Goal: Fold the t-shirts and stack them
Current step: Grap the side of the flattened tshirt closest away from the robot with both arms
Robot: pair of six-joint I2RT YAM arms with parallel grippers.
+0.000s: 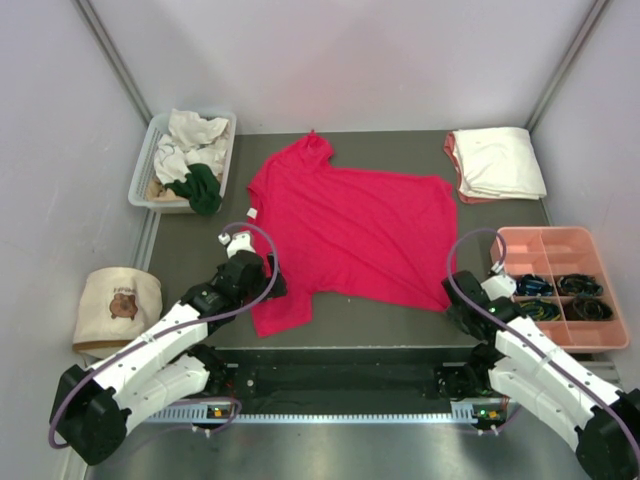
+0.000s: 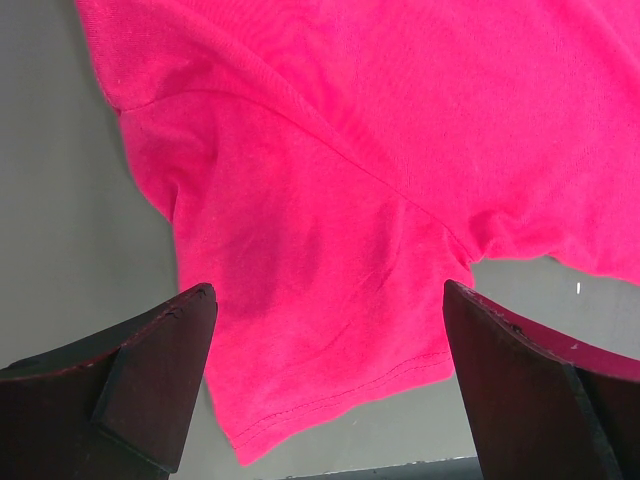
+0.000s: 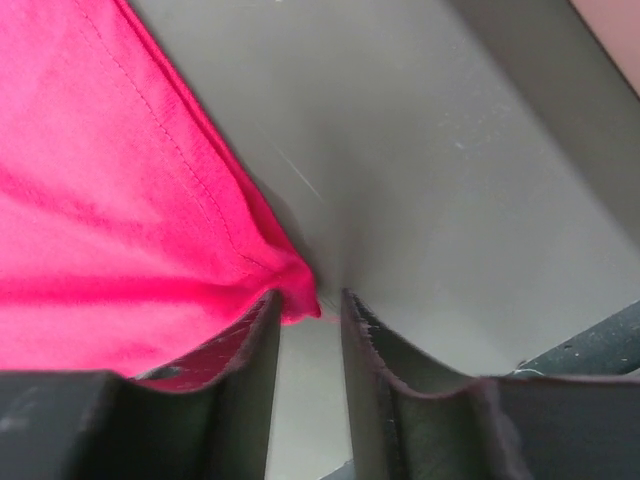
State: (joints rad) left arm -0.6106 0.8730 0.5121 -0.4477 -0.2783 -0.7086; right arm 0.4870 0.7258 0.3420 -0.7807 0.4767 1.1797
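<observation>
**Crimson shirt lies flat as two grippers meet its near edge**

The right gripper's [image 3: 310,300] fingers [image 3: 240,400] stand a narrow gap apart, bare table showing between them. The near right hem corner of the crimson t-shirt [image 1: 350,225] sits at their tips, touching the inner edge of the finger on the left of that view. We do not see it clamped. The left gripper [image 2: 328,290] has its fingers [image 2: 150,370] spread wide, and the shirt's near left sleeve [image 2: 300,330] fills the space between them. We cannot tell whether they touch the cloth.

Only the right wrist view shows the stitched hem and the bunched corner at the fingertips. Only the left wrist view shows the sleeve seam and cuff up close.

From the top camera we see what neither wrist shows. The shirt lies spread open in the middle of the grey table [image 1: 190,250], its collar to the left. At the far right, almost touching it, lies a folded stack [image 1: 497,162], cream-white over salmon-pink. At the far left a white basket [image 1: 140,180] holds crumpled cream-white and dark green shirts [image 1: 203,188]. A bear-print bag [image 1: 118,305] stands at the near left. A pink divided tray [image 1: 550,231] sits at the right, just beside the right arm.
</observation>
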